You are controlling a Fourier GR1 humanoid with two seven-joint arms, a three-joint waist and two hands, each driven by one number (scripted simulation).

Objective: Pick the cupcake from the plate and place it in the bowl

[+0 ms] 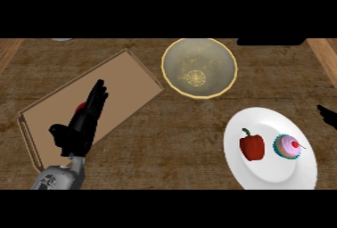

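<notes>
Two items lay on your white plate (263, 171) at near right: cupcake (289, 146) beside red pepper (251, 145). Bowl (199, 67) stood farther back. Left hand (80, 124) hung released; right hand (327, 116) undeterminable.

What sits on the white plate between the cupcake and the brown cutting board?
In the head view, a red bell pepper lies left of the pink-frosted cupcake, toward the board.
</notes>
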